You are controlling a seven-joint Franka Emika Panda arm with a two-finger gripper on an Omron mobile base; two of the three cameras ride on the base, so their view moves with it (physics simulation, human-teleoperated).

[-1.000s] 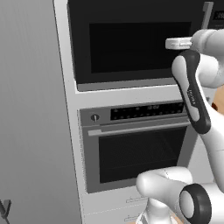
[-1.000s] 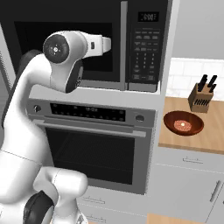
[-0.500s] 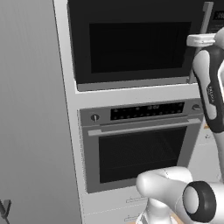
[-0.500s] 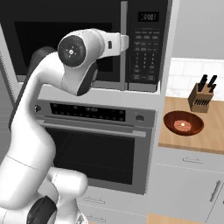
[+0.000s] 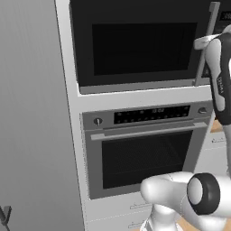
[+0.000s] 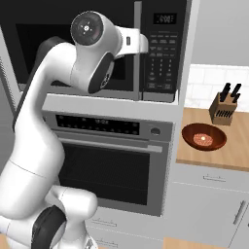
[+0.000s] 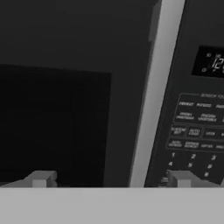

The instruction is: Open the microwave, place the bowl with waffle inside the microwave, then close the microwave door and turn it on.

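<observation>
jaws: spread wide with nothing in them; the gripper is still short of the microwave door, its two tips not yet either side of the grey handle

microwave door: looks shut to me, so opening hasn't started

progress: basically step zero. Left to do: pull the door open, fetch the bowl, put it inside, shut the door, press start

bowl with waffle: bowl with waffle is on the wooden worktop off to the right, well apart from the arm, knife block just behind it

views: hand view gives the keypad and display close up; right base view has the bowl; left base view has the oven under the microwave
</observation>
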